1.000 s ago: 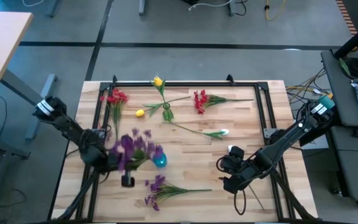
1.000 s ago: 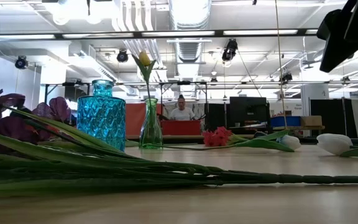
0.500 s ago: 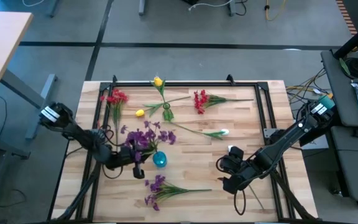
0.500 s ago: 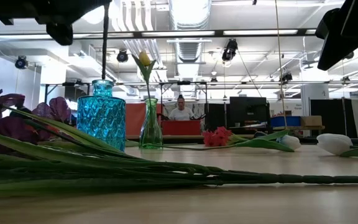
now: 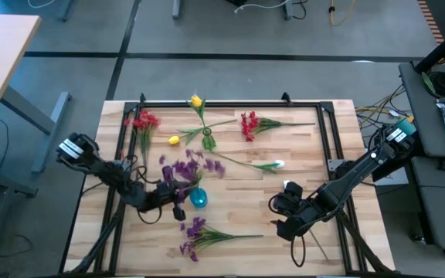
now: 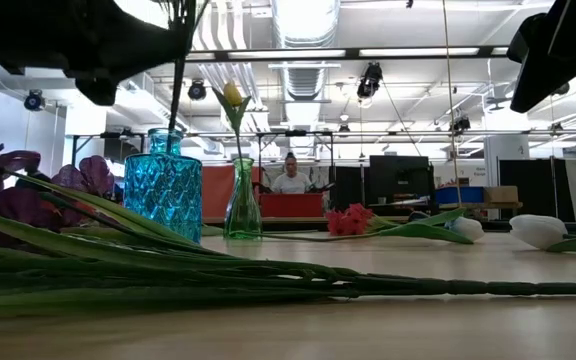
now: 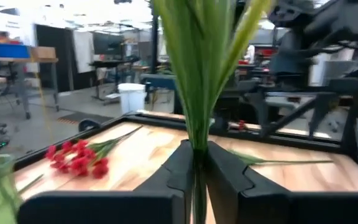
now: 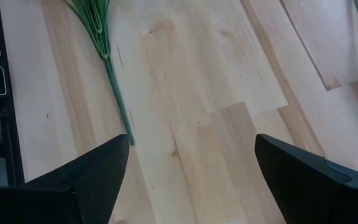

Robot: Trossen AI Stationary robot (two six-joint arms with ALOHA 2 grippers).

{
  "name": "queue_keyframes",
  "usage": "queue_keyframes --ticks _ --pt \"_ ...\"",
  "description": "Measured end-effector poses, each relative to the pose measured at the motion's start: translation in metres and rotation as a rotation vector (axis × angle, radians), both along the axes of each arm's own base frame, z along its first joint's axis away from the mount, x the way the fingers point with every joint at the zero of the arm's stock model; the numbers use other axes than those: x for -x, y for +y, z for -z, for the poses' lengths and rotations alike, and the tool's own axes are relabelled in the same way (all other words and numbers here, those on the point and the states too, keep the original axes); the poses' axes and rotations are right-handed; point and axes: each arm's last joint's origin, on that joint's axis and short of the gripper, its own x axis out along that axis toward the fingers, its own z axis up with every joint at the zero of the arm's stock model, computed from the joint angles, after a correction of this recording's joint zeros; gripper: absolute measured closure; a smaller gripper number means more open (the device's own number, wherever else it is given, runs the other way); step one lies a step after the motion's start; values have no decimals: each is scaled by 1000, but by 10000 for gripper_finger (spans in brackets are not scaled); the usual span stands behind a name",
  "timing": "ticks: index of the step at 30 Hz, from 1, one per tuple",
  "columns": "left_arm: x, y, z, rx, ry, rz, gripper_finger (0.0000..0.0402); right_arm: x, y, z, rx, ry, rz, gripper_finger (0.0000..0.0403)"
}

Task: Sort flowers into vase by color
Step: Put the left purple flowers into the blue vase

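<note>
Purple flowers (image 5: 182, 167) pinched at stem by left tool (image 5: 178, 194), hanging over blue vase (image 5: 198, 199). Right tool (image 8: 188, 165) spread above counter (image 5: 315, 154).

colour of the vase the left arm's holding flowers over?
Blue vase, diamond-textured glass; clearest in the low view.

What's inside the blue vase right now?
A green stem runs down to the blue vase mouth, held by the left tool. Patterned glass hides how deep it goes.

No writing, label, brand, number or sign can be read in any view.
</note>
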Motion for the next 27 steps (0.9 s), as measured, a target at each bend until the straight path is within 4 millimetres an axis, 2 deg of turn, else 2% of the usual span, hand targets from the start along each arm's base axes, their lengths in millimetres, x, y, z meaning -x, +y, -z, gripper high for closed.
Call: queue_keyframes --ticks 14,19,27 --pt "1 -5 13 24 28 25 271 0 0 0 -2 -1 1 62" --pt "12 -16 11 29 30 67 239 0 0 0 -18 3 14 62" --pt "43 -34 11 65 45 -46 181 0 0 0 -27 5 24 62"
